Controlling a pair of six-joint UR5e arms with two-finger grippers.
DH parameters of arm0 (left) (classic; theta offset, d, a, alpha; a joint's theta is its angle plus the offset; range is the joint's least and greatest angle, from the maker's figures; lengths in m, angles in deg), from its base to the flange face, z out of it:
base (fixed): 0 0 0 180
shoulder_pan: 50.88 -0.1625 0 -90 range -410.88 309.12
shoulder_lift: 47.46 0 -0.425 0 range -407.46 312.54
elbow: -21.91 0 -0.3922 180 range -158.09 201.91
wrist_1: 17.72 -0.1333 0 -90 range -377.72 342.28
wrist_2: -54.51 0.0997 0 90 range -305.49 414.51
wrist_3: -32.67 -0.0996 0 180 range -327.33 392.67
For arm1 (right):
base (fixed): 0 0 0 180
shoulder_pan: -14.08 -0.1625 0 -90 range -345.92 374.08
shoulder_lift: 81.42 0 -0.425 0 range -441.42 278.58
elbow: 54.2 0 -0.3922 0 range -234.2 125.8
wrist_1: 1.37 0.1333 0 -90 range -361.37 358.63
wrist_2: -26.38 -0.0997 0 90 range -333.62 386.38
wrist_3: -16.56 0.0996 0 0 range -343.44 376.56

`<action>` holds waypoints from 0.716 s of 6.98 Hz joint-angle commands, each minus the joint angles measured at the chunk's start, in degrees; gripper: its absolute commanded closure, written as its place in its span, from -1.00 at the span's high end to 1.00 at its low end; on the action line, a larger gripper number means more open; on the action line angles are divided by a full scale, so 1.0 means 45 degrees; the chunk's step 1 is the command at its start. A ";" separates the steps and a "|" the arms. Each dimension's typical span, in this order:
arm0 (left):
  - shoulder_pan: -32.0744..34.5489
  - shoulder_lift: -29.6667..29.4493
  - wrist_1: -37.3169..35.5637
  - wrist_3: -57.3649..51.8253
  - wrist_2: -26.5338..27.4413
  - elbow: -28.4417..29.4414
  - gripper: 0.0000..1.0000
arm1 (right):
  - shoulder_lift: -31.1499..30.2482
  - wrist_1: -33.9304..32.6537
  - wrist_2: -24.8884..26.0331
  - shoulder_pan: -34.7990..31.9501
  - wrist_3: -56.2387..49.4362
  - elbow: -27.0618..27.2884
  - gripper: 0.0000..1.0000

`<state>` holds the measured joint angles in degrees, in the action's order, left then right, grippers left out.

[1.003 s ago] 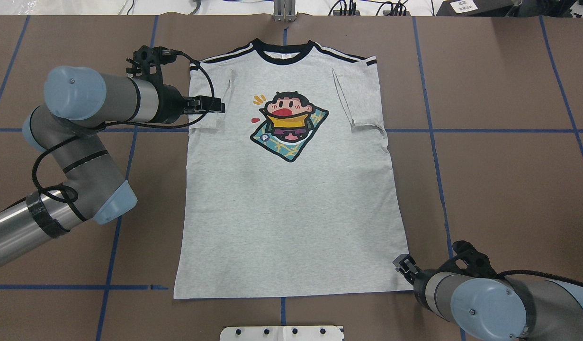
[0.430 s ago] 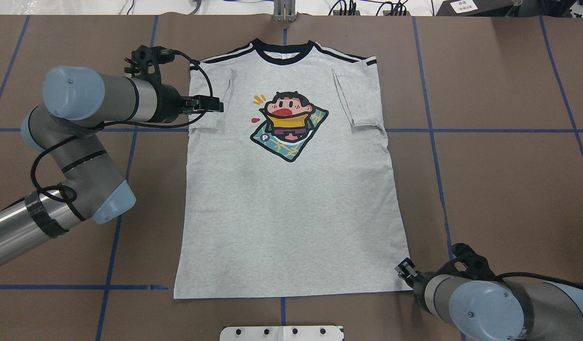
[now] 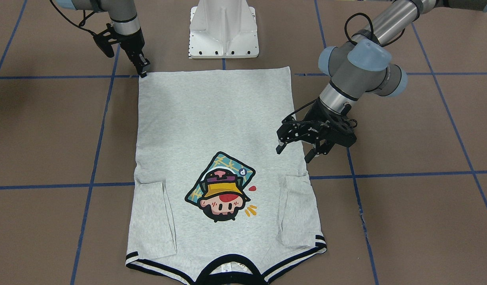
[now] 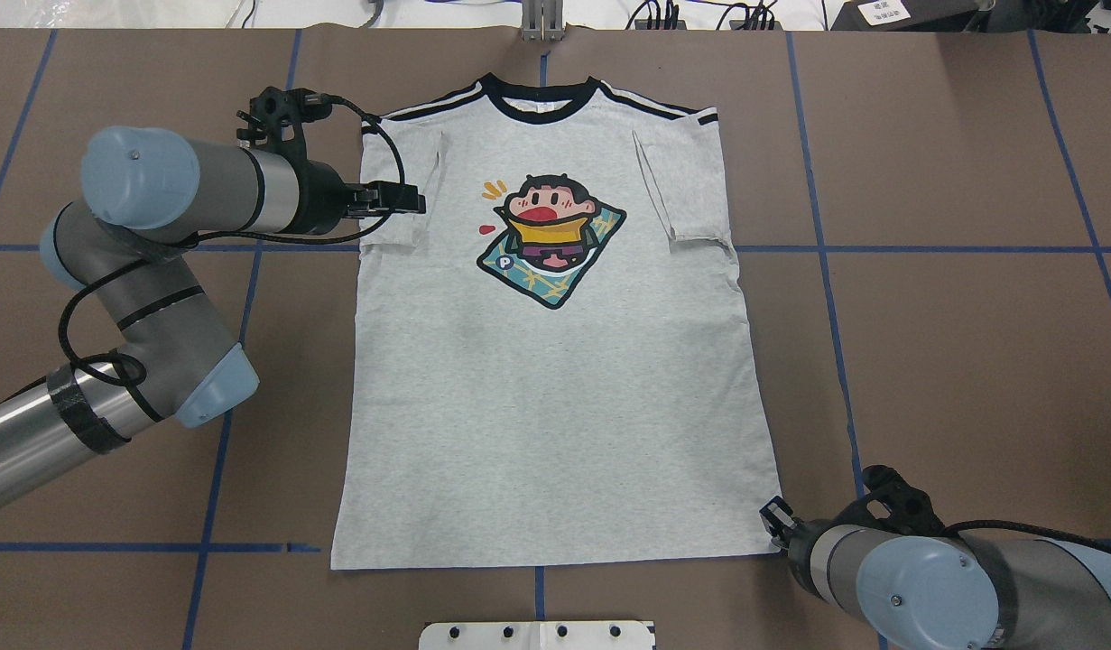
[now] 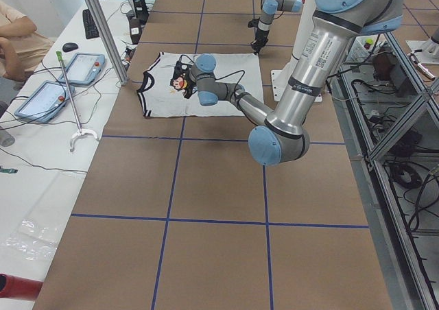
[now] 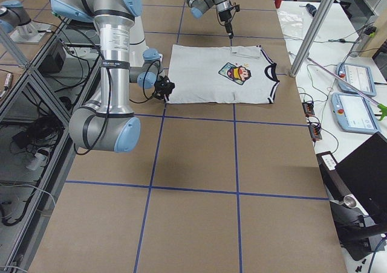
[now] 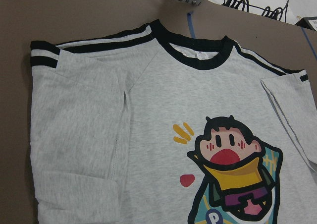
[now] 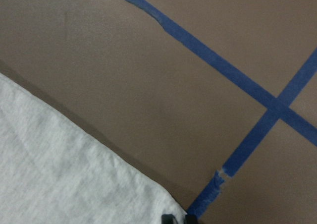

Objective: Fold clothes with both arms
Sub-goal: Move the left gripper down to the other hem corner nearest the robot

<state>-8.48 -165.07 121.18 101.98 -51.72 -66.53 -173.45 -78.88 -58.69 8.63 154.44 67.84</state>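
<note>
The light grey T-shirt (image 4: 546, 406) lies flat and face up on the brown table, both sleeves folded inward and the black collar (image 4: 539, 97) at the far side. My left gripper (image 4: 415, 200) hovers over the folded left sleeve (image 4: 400, 181). In the front-facing view this left gripper (image 3: 294, 154) stands open and empty. My right gripper (image 4: 770, 519) is at the near right hem corner (image 3: 144, 79). In the right wrist view its fingertips (image 8: 168, 219) sit close together at that grey corner (image 8: 59, 174). I see cloth between them.
The white pedestal (image 3: 223, 31) stands at the near table edge, just behind the hem. Blue tape lines (image 4: 826, 262) grid the brown surface. Side tables with tablets (image 5: 86, 66) and an upright pole (image 5: 103, 32) lie beyond the collar end, where a seated person's arm (image 5: 17, 29) shows.
The right gripper has crept closer in to the hem corner. The left gripper has stayed still over the sleeve. The shirt has not moved.
</note>
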 commanded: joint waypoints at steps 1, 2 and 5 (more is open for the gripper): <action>0.0011 0.0022 -0.0028 0.0863 -0.0005 -0.0459 1.00 | 0.0021 0.0017 0.0037 0.0002 0.0061 0.0087 -1.00; -0.0201 0.0062 -0.0009 0.1873 -0.0044 -0.0869 1.00 | 0.0041 0.0017 0.0057 -0.0018 0.0294 0.0145 -1.00; -0.2656 0.2084 -0.0145 0.4394 0.0305 -0.4201 1.00 | -0.0230 -0.0041 -0.0079 0.0021 0.0511 0.0983 -1.00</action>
<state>-16.06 -160.16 120.65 117.25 -51.18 -79.09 -173.73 -78.92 -58.77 8.57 156.40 70.73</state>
